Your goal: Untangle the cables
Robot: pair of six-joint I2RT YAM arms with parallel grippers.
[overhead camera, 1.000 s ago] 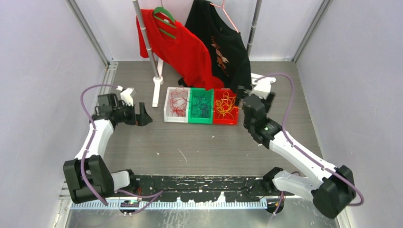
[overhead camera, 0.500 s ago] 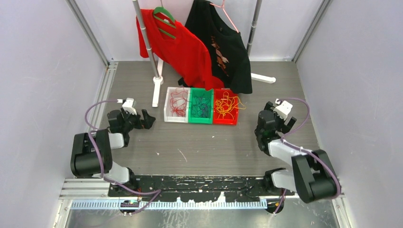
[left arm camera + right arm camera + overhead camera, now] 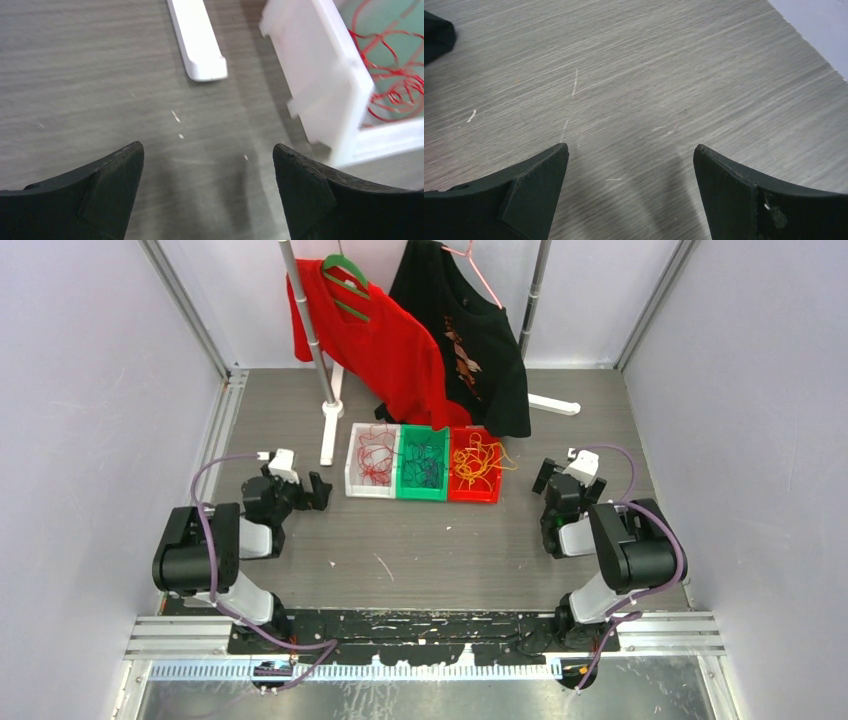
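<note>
The cables [image 3: 425,462] are lying in three bins [image 3: 351,478] mid-table [image 3: 430,540], red, dark and yellow apart. The left gripper [image 3: 207,155] and right gripper [image 3: 629,155] are hovering spread wide, pinching nothing.

SURFACE: grey wood-grain table [image 3: 430,540], small white flecks | ON IT: white bin [image 3: 351,468], green bin [image 3: 420,496], red bin [image 3: 473,498], touching in a row | white rack foot [image 3: 329,440] just beside the white bin

You have a green bin [image 3: 420,496] on the bench [image 3: 430,550], a white bin [image 3: 368,492] touching its left side, a red bin [image 3: 472,498] touching its right, and a red shirt [image 3: 385,340] and black shirt [image 3: 480,350] hanging behind it.
</note>
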